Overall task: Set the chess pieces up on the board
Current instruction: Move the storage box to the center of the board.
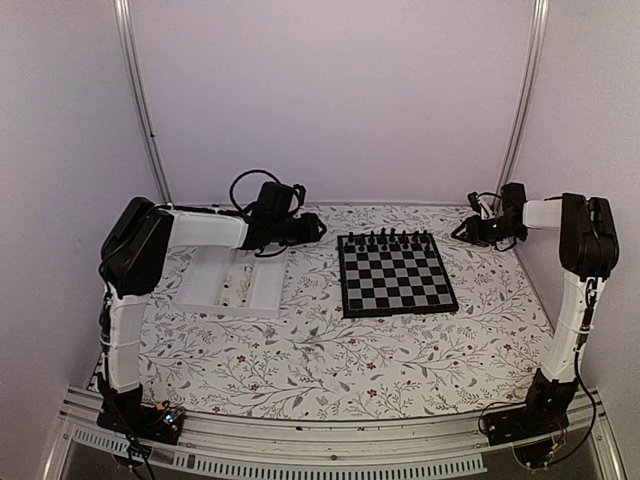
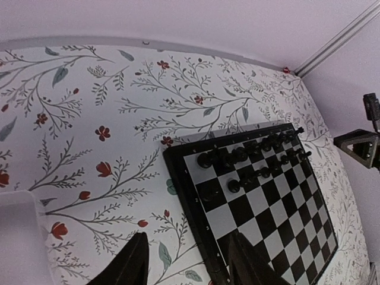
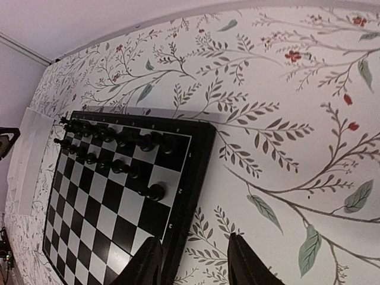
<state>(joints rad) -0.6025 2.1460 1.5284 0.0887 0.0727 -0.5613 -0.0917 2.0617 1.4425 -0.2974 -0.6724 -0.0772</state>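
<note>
the back wall (image 1: 330,90) is plain and pale, with a light lilac tone. the left wall (image 1: 50,150) and the right wall (image 1: 600,100) have the same colour. two thin metal posts stand in the back corners, the left post (image 1: 142,100) and the right post (image 1: 523,90); in the top view both lean a little. the table (image 1: 330,360) has a white surface printed with grey branches, leaves and small red flowers. along its near edge runs a grey metal rail (image 1: 330,440) with slots. the light is soft and even, and the shadows are weak.
</note>
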